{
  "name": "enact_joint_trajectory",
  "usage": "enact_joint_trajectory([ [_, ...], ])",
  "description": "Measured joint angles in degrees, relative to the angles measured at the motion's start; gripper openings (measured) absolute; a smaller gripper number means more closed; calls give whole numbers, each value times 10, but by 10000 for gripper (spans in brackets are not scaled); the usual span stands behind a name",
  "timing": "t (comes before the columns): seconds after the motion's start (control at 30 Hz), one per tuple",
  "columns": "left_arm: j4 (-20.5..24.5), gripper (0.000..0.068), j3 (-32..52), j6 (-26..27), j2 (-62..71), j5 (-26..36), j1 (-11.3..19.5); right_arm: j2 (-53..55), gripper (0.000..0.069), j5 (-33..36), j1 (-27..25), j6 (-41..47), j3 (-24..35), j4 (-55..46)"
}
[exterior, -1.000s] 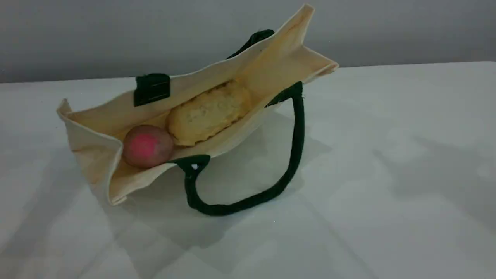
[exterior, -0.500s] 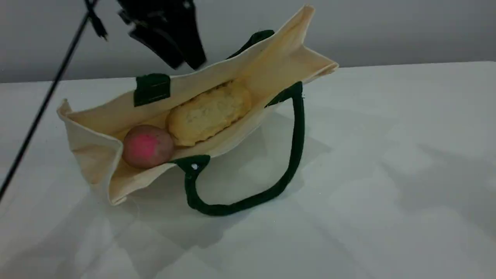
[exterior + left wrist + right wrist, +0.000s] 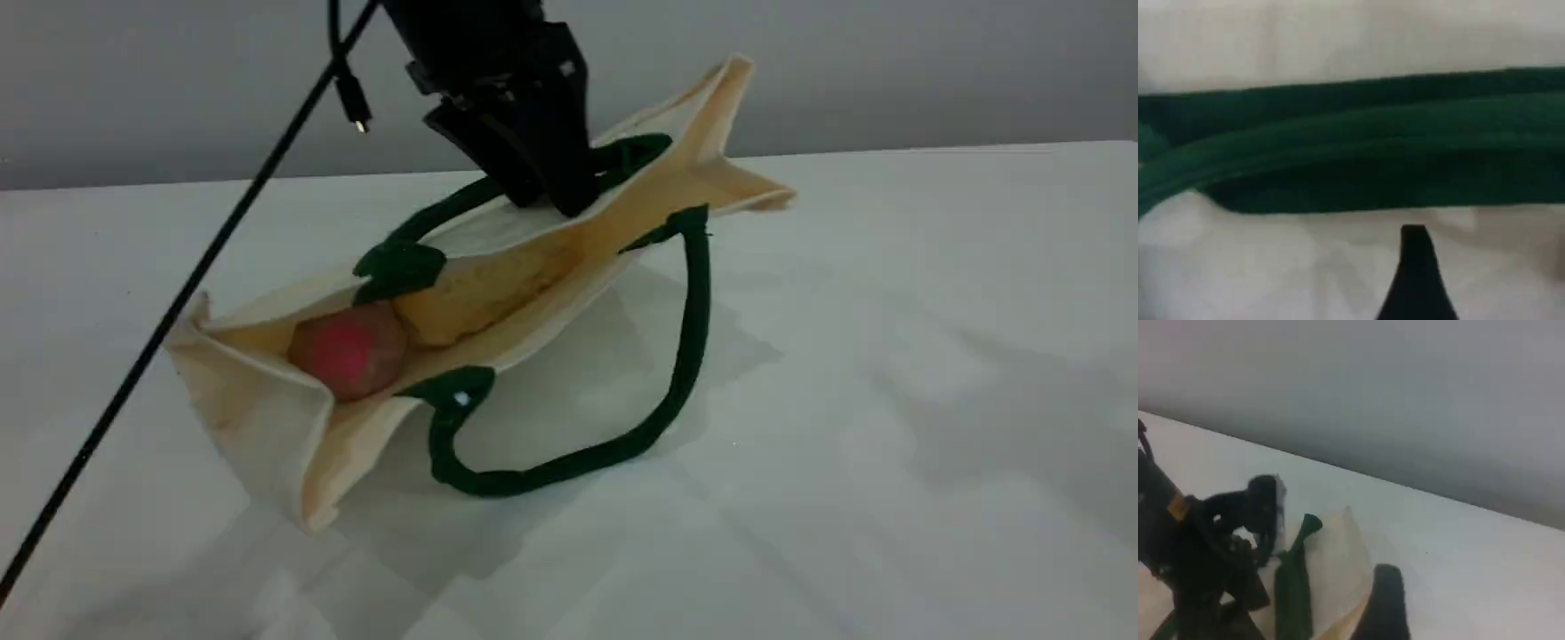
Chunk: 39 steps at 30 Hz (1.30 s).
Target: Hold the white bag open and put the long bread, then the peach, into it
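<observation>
No text, brand, number or sign can be read in any view. The white bag (image 3: 258, 418) shows plain cloth and plain green patches. In the right wrist view, a small yellow-orange tag (image 3: 1178, 508) sits on the black left arm (image 3: 1198, 560), but it is too blurred to make out.
</observation>
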Motion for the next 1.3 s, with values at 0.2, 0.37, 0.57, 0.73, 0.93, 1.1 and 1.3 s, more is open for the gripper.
enact_joint_trajectory([
  [0.2, -1, 470, 0, -1, 0, 1, -14, 0, 580, 4, 0, 0, 0, 0],
  [0.37, -2, 470, 0, -3, 0, 0, -31, 0, 580, 4, 0, 0, 0, 0],
  [0.57, -2, 470, 0, -3, 0, 0, -53, 0, 580, 8, 0, 0, 0, 0],
  [0.73, -2, 470, 0, -5, 0, 0, -61, 0, 580, 13, 0, 0, 0, 0],
  [0.93, 23, 470, -1, -6, -4, 0, -62, -1, 580, 14, 0, 0, 0, 0],
  [1.1, 120, 470, -33, -57, -31, 1, -62, -24, 580, 8, 0, 1, 0, 0],
  [1.3, 239, 470, -47, -161, -96, 2, -62, -68, 580, 43, 0, 21, 0, -14],
])
